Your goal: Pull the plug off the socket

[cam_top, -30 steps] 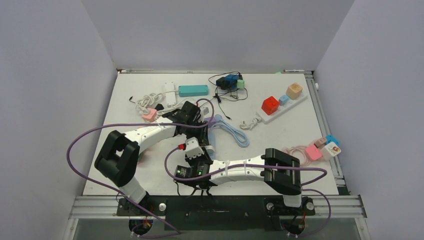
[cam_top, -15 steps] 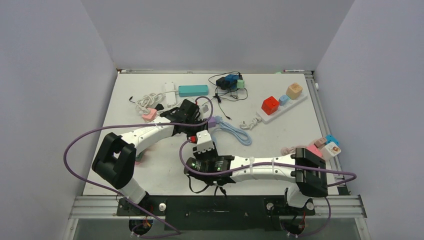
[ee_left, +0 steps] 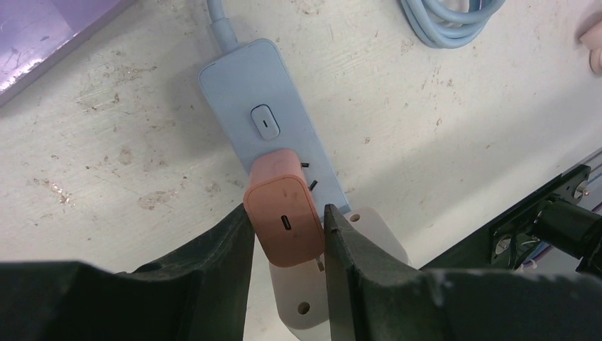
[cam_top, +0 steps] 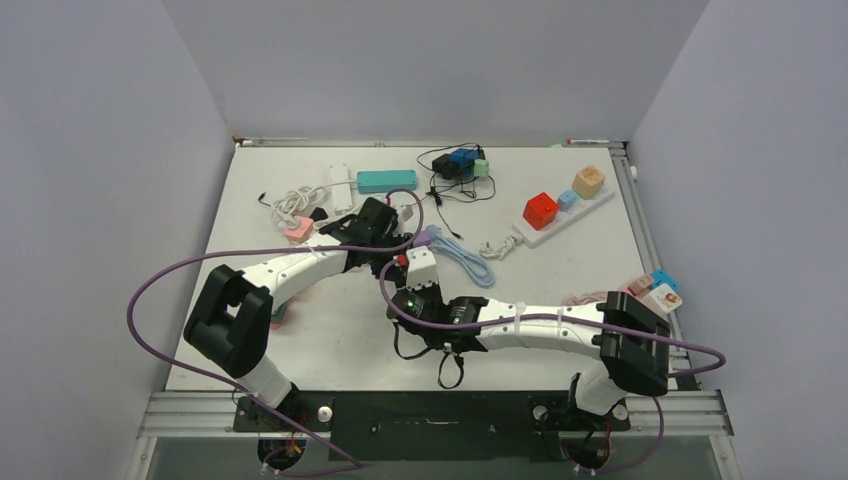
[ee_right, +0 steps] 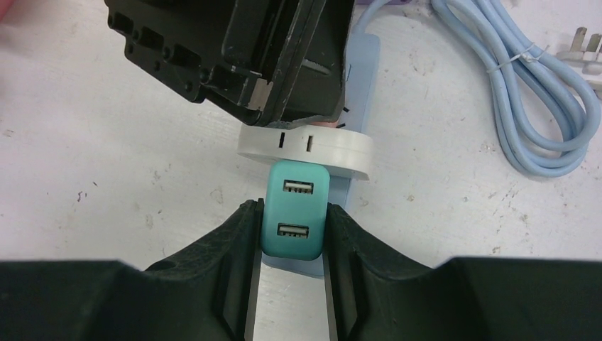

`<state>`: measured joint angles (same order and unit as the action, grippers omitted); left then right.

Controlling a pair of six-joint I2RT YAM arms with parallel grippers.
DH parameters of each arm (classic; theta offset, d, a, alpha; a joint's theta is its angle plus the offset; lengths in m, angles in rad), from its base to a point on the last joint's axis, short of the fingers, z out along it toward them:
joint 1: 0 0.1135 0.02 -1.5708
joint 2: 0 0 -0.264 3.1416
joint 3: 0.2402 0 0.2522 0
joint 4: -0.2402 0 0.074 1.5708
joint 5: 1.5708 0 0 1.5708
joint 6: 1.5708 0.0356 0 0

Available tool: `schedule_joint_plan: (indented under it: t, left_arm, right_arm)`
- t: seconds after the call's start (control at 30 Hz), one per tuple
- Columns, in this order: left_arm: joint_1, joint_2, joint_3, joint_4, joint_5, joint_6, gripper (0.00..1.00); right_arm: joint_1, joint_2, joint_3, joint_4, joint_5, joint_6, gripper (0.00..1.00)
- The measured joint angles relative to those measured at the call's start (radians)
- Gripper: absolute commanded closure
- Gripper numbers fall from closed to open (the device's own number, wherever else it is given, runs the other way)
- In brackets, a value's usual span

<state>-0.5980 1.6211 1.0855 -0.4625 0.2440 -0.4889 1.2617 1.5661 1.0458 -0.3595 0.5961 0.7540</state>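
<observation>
Left wrist view shows the left gripper (ee_left: pixel 286 217) clamped on a salmon plug (ee_left: pixel 280 190) atop the socket (ee_left: pixel 245 82). The right gripper (ee_right: pixel 291 213) pinches a teal plug (ee_right: pixel 292 186) between its fingers.

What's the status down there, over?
Left fingers shut on pink plug. Right fingers shut on teal charger. Both on light-blue strip; white adapter crowded between them.

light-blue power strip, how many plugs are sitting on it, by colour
salmon charger: 1
white round adapter: 1
teal usb charger: 1
total: 3
</observation>
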Motion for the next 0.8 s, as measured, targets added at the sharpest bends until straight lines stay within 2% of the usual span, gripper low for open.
schedule_joint_plan:
  t: [0.23, 0.57, 0.8]
  left_arm:
    - [0.0, -0.002, 0.0, 0.0, -0.01, 0.0, 1.0]
    - [0.003, -0.001, -0.002, -0.039, -0.046, 0.043, 1.0]
    - [0.0, 0.0, -0.002, -0.047, -0.058, 0.053, 1.0]
  right_arm:
    - [0.006, 0.008, -0.008, 0.037, 0.001, -0.094, 0.95]
    - [0.116, 0.201, 0.108, 0.037, 0.194, -0.25, 0.95]
    - [0.125, 0.22, 0.117, 0.032, 0.219, -0.23, 0.95]
